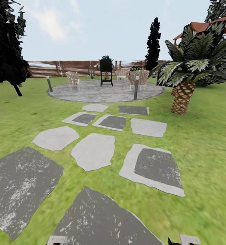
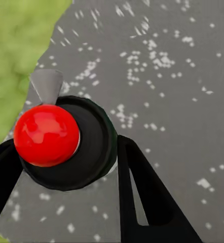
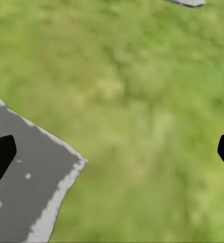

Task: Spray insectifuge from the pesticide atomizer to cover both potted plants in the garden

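**Head view and both wrists: atomizer in the left fingers, patio far ahead**

Head view looks down a path of grey and white stepping stones (image 1: 94, 149) across the lawn (image 1: 208, 143) to a round paved patio (image 1: 106, 92), well apart from the robot. On it stand wicker chairs (image 1: 73, 79), a dark stand (image 1: 106, 69) and two short posts (image 1: 136, 86), with a brown slatted fence (image 1: 68, 68) behind. A palm tree (image 1: 187, 68) rises to the right of the path. Some greenery sits among the chairs, too small to say whether it is the potted plants.

Left wrist view looks straight down onto the pesticide atomizer (image 2: 74, 144): dark round body, red knob on top, a pale grey nozzle sticking out sideways beside the knob. The left gripper (image 2: 66, 162) has its black fingers (image 2: 142, 192) closed against either side of the body, so the bottle is held upright, its long axis running along the line of sight toward the speckled dark stone (image 2: 162, 76) below.

Right wrist view shows the right gripper (image 3: 114, 152) with its finger tips (image 3: 0, 154) at opposite edges, spread wide and holding nothing, over grass and a stone's corner (image 3: 36, 187).

My judgement: the left arm is the spraying arm, and the nozzle must be turned toward each plant once the robot has rolled on to wherever they stand.
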`<state>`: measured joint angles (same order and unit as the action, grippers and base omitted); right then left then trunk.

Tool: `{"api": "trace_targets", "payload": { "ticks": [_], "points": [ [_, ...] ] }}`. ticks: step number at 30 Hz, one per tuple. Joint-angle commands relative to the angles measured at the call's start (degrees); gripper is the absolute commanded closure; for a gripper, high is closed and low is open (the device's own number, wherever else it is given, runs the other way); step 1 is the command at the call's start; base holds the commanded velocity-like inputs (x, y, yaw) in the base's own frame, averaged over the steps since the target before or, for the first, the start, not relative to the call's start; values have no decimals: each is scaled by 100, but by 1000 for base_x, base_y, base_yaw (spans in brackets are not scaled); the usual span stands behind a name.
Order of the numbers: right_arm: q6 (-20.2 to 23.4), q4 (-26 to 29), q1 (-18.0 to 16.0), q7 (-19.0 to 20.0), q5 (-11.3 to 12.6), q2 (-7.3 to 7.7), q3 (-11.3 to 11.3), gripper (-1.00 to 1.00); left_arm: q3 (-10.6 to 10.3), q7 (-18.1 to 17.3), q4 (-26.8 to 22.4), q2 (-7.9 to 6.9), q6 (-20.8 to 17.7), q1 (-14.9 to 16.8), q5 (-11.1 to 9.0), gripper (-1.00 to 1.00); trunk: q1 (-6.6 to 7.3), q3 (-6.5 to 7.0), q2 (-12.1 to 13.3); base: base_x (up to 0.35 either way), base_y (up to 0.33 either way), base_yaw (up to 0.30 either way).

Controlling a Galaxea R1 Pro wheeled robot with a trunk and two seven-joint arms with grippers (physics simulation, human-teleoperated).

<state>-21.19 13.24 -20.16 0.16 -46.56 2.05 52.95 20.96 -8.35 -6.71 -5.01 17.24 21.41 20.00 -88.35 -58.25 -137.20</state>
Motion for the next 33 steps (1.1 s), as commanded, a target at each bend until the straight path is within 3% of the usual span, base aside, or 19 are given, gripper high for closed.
{"api": "trace_targets", "payload": {
  "ticks": [1,33],
  "points": [
    [-26,-5,-5,2,-55,3,48,-100,51,-31,3,0,16,3,39,100,-2,-5,-2,338,9,0],
    [-26,-5,-5,2,-55,-3,48,-100,66,-11,3,-24,11,3,39,100,-2,-5,-2,339,0,0]
  ]
}}
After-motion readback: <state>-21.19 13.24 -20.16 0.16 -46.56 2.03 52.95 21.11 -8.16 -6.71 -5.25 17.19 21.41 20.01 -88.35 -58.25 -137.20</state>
